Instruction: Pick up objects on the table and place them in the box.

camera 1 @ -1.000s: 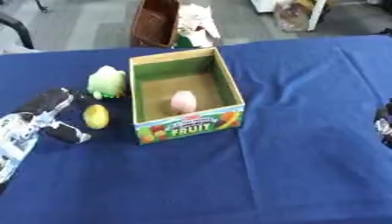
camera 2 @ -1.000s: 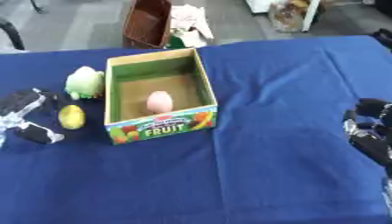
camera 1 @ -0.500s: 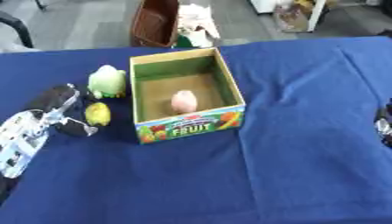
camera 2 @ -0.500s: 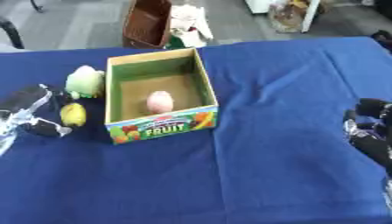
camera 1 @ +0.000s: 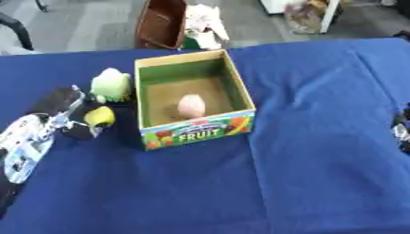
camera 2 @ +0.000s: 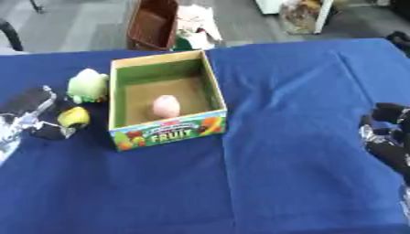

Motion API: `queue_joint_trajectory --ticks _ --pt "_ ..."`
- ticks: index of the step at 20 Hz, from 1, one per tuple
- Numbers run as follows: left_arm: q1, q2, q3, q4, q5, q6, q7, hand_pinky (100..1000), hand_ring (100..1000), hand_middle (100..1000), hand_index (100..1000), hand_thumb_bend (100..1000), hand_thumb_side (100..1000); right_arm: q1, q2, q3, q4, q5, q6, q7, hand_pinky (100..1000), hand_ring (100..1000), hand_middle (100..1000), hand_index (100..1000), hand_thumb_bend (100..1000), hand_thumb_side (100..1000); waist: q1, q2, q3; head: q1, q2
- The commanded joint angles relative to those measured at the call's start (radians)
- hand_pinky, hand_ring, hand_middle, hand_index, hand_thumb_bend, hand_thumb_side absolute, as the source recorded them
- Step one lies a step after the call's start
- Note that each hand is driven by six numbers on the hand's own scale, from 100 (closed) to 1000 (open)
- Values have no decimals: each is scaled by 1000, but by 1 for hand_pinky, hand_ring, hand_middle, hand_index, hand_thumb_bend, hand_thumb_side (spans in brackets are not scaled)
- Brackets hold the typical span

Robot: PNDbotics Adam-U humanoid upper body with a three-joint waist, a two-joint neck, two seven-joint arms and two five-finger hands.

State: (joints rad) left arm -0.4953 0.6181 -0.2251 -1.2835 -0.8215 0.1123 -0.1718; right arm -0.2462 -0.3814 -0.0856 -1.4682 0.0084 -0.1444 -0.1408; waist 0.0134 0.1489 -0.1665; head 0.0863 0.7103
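Fingers (camera 1: 80,132) blurred beside yellow object (camera 1: 100,116), right hand (camera 2: 388,139) cut off

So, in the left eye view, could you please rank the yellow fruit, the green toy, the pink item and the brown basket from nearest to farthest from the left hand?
From the left hand:
1. Yellow fruit, right beside its fingers.
2. Green toy, just beyond, left of the box.
3. Pink item, inside the box.
4. Brown basket, off the table's far edge.
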Motion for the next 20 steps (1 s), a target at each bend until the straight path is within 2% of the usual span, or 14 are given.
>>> queue_joint_trajectory --ticks 1,3,8,15,20 --pt "-22 24 14 -7 -10 14 43 488 280 156 163 214 169 -9 -18 -5 -9 2 -2 1 559 723 641 727 181 100 0 -11 -1 1 -9" --pt "-26 25 12 -10 -18 19 67 486 276 140 135 182 181 -9 -18 -5 -9 2 -1 1 559 723 641 727 181 100 0 -12 -2 1 -9" --pt "-40 29 27 -45 -29 20 77 486 275 139 128 175 189 -8 -18 -6 -9 2 -1 0 559 723 641 727 181 100 -1 -13 -1 -2 -7" --pt "-101 60 58 -215 11 45 73 491 276 137 129 173 190 -5 -19 -6 -8 3 -1 0 559 723 640 727 182 100 0 -16 2 -3 -4" --pt "-167 37 30 -288 40 40 51 495 287 148 132 170 186 -4 -18 -3 -7 3 -2 3 559 723 640 727 181 100 -2 -19 1 0 -3"
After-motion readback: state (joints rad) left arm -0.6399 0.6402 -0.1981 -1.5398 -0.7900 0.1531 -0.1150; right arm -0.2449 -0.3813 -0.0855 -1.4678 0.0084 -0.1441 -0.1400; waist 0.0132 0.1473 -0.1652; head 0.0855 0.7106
